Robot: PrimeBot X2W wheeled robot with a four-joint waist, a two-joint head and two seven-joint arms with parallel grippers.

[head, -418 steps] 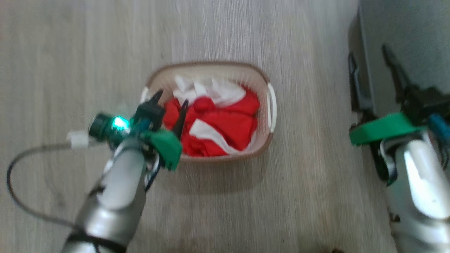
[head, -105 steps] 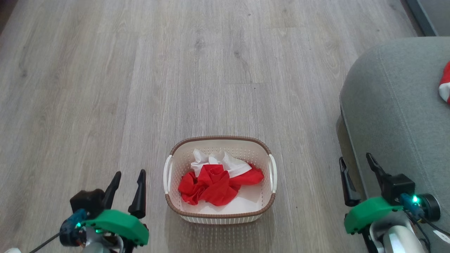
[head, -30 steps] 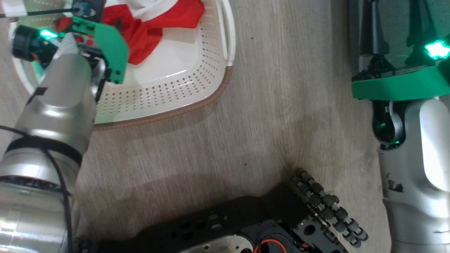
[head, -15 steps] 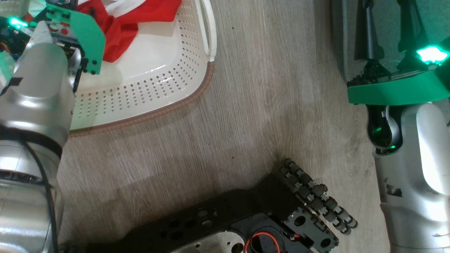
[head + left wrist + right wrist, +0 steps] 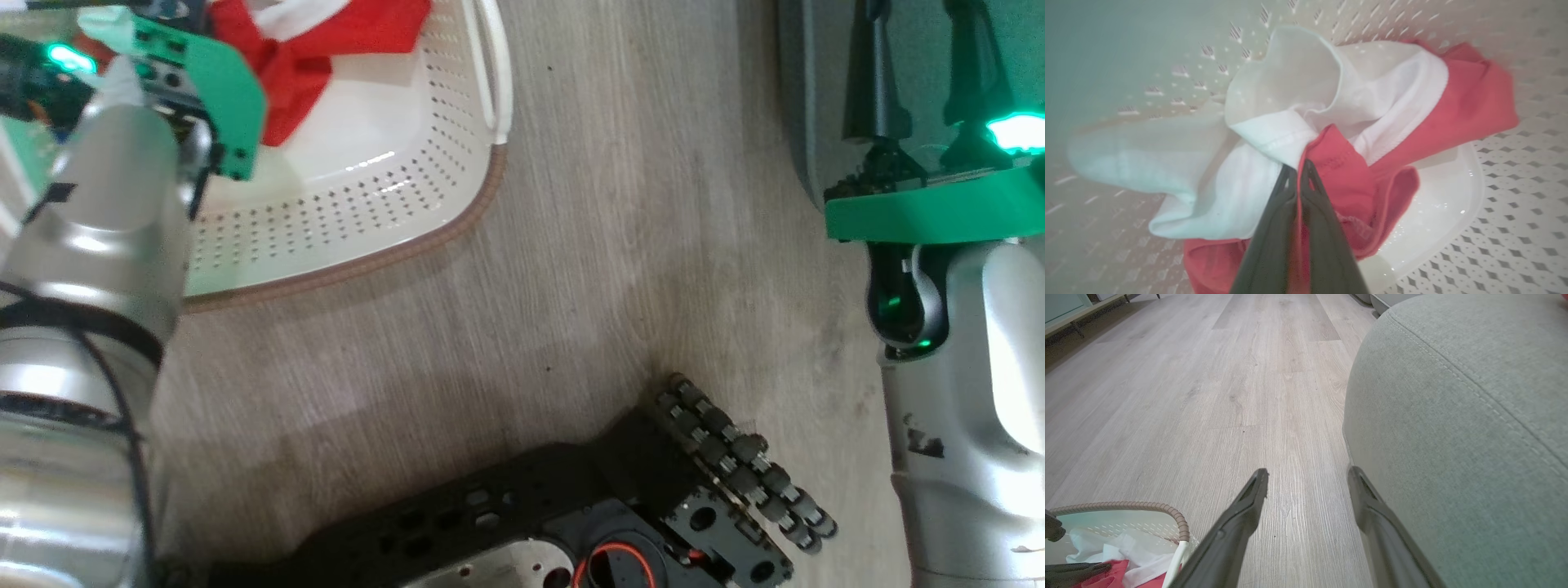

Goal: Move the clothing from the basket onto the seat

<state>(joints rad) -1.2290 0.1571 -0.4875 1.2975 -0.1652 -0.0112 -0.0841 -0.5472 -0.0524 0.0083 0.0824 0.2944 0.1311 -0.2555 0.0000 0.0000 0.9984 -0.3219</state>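
The clothing (image 5: pixel 1355 122), crumpled red and white fabric, lies in the cream perforated basket (image 5: pixel 1515 228). My left gripper (image 5: pixel 1299 165) is down inside the basket, shut on a red fold of the clothing pinched between its dark fingertips. In the head view the left arm covers part of the basket (image 5: pixel 424 245), with the clothing (image 5: pixel 343 24) at the top edge. My right gripper (image 5: pixel 1307 473) hangs open and empty above the floor, right beside the grey seat (image 5: pixel 1453 416), apart from the basket (image 5: pixel 1126 506).
Pale wood-look floor (image 5: pixel 612 204) lies between the basket and the seat (image 5: pixel 808 98). My dark wheeled base (image 5: pixel 653 506) fills the lower middle of the head view. Open floor stretches ahead of the right gripper.
My left gripper has closed on the red fabric inside the basket. The head view has shifted slightly with the camera. The right gripper stays open by the seat.
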